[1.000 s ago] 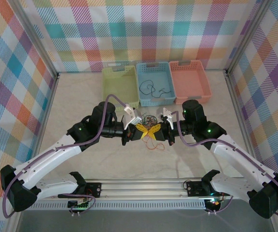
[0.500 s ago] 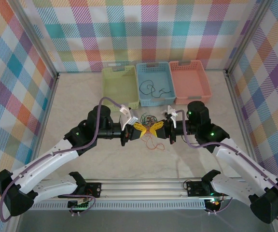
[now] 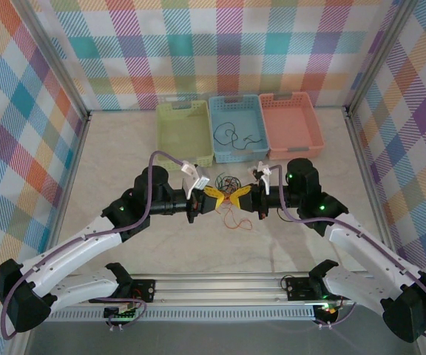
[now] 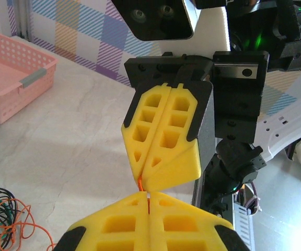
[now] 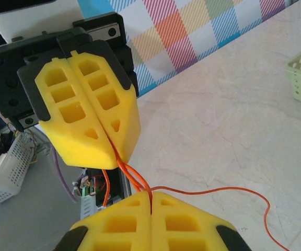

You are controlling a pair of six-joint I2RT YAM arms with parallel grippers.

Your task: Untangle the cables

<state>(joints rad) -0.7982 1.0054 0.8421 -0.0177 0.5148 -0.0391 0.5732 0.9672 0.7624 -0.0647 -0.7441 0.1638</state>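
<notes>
A: Cables (image 3: 228, 182)?
B: Knotted on table (image 3: 124, 148), 12 o'clock of the meeting tips.
A: Claws?
B: Clamped on one orange strand (image 5: 134, 179), left gripper (image 3: 214, 198) and right gripper (image 3: 240, 197) alike; slack looping toward 6 o'clock.

My top camera looks steeply down from above and behind me over the whole worktop (image 3: 124, 148). The left wrist camera sits close behind my left fingers (image 4: 116, 226), facing my right fingers (image 4: 163, 136); the right wrist camera mirrors it. All three views share both.
</notes>
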